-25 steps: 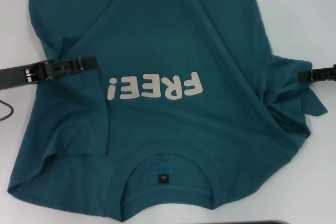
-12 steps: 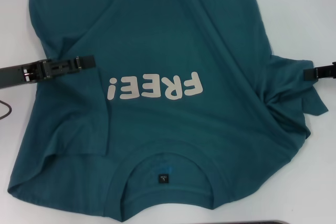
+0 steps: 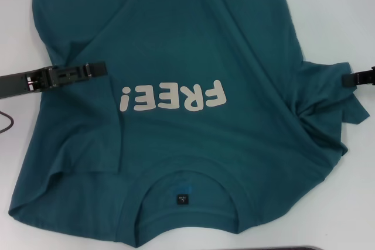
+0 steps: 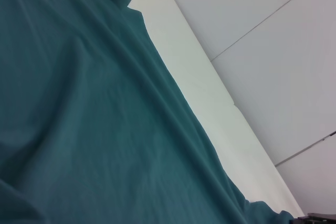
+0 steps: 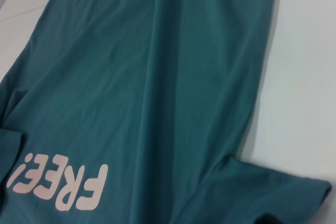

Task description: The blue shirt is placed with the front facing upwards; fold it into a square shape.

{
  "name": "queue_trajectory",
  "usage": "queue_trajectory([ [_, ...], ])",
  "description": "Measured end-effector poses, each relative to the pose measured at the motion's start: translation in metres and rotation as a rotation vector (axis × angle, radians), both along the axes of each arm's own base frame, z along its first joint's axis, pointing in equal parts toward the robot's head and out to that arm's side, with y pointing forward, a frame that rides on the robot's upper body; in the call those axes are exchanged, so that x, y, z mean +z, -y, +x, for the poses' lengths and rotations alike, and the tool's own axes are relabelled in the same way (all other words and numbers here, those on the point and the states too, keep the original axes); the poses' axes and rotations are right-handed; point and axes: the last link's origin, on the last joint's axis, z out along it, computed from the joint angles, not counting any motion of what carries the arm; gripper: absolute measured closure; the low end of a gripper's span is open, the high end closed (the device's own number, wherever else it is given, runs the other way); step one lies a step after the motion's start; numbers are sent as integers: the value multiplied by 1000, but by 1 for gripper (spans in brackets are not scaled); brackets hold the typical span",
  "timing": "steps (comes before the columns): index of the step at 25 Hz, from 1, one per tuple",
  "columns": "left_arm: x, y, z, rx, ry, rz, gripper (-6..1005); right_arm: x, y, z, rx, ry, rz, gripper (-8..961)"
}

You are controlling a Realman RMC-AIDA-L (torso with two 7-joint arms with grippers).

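Observation:
The blue shirt lies face up across the white table, its ribbed collar and small dark neck label nearest me. The off-white "FREE!" lettering reads upside down. The left sleeve is folded inward, with a crease running down from my left gripper, which rests over that fold. My right gripper sits at the far right, at the edge of the bunched right sleeve. The left wrist view shows rumpled shirt fabric and white table. In the right wrist view I see the shirt body and lettering.
White table surface shows on both sides of the shirt and beyond it. A thin dark cable curls at the left edge. A dark strip runs along the near edge.
My right gripper has drawn back to the right, pulling the bunched sleeve along toward the view's edge. The left gripper and the rest of the shirt have stayed put.

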Motion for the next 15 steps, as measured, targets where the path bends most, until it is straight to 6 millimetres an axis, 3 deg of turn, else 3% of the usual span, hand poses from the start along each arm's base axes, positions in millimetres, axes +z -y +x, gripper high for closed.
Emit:
queue_trajectory([
  [15, -3, 1, 1, 6, 10, -7, 80, 31, 17, 26, -93, -22, 118, 931],
])
